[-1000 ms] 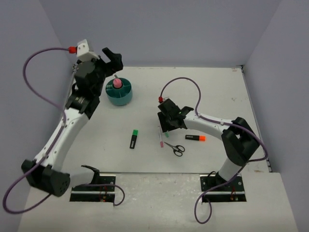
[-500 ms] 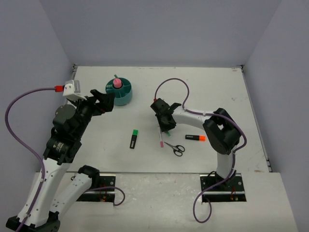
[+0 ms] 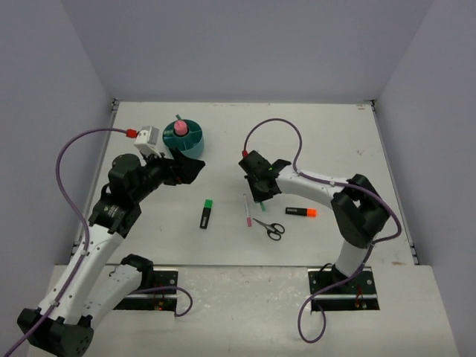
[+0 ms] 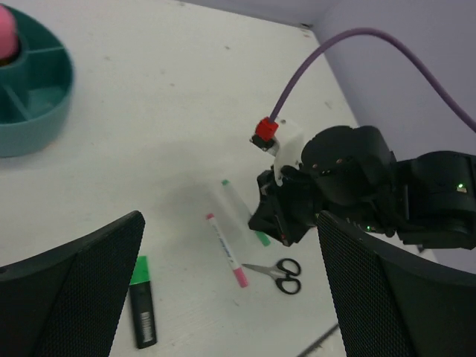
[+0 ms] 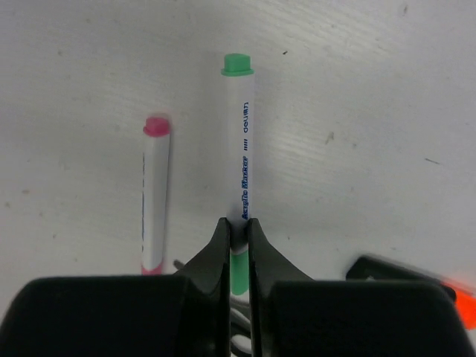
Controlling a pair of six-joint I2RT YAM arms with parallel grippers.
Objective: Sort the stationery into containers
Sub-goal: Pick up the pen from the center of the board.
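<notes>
My right gripper (image 5: 238,232) is shut on a thin white pen with green ends (image 5: 239,141) that lies on the table; it also shows from above (image 3: 260,195). A white pen with pink ends (image 5: 155,201) lies just left of it. Small black-handled scissors (image 3: 269,227), a black-and-orange marker (image 3: 300,213) and a black-and-green marker (image 3: 206,213) lie nearby. The round teal organizer (image 3: 190,149) stands at the back left with a pink roll (image 3: 179,129) in its centre. My left gripper (image 3: 192,169) hovers open and empty beside the organizer.
The left wrist view looks across the table at the right gripper (image 4: 286,216), the pink-ended pen (image 4: 225,245), the scissors (image 4: 279,271) and the organizer's rim (image 4: 44,126). Purple cables arch over both arms. Grey walls close the table on three sides.
My right gripper has closed on the green-ended pen. The left arm has swung down from over the organizer toward the table's middle, its gripper still open.
</notes>
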